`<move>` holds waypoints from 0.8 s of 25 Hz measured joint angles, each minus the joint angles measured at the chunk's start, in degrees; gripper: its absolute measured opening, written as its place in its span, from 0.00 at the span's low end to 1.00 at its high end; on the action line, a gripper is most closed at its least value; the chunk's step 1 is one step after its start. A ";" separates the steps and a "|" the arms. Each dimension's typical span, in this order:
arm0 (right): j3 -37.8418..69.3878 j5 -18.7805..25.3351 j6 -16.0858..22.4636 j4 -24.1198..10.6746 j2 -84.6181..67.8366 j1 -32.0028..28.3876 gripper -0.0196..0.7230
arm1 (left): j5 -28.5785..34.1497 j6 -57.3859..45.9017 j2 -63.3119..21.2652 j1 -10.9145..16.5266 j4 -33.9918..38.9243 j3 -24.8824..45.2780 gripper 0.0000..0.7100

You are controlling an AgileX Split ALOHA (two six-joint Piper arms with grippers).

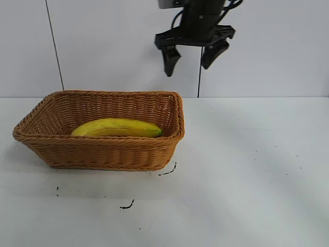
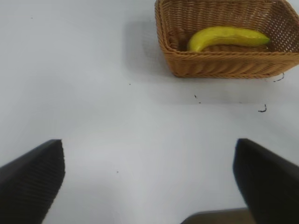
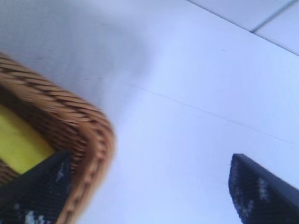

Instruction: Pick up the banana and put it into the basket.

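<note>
The yellow banana [image 1: 117,127] lies lengthwise inside the tan wicker basket [image 1: 103,153] at the table's left. My right gripper [image 1: 187,68] hangs open and empty high above the basket's right end. In the right wrist view the gripper [image 3: 149,191] is open over the basket's corner [image 3: 88,126], with a bit of the banana [image 3: 18,144] showing. My left gripper [image 2: 149,179] is open and empty over bare table, far from the basket [image 2: 224,65] and the banana [image 2: 229,36]. The left arm is out of the exterior view.
The white table [image 1: 247,170] runs wide to the right and front of the basket. Small black marks [image 1: 127,206] lie on the table in front of the basket. A white wall stands behind.
</note>
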 joint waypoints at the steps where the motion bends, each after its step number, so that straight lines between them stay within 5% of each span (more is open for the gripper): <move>1: 0.00 0.72 0.00 -0.04 0.00 -1.29 0.91 | 0.00 0.00 0.00 0.00 0.00 0.00 0.98; 11: 2.72 1.65 0.00 0.22 -2.96 -7.19 0.91 | 0.00 0.00 0.00 0.00 0.00 0.00 0.98; 20: 23.99 1.54 0.00 0.56 -20.22 -7.13 0.89 | 0.00 0.00 0.00 0.00 0.00 0.00 0.98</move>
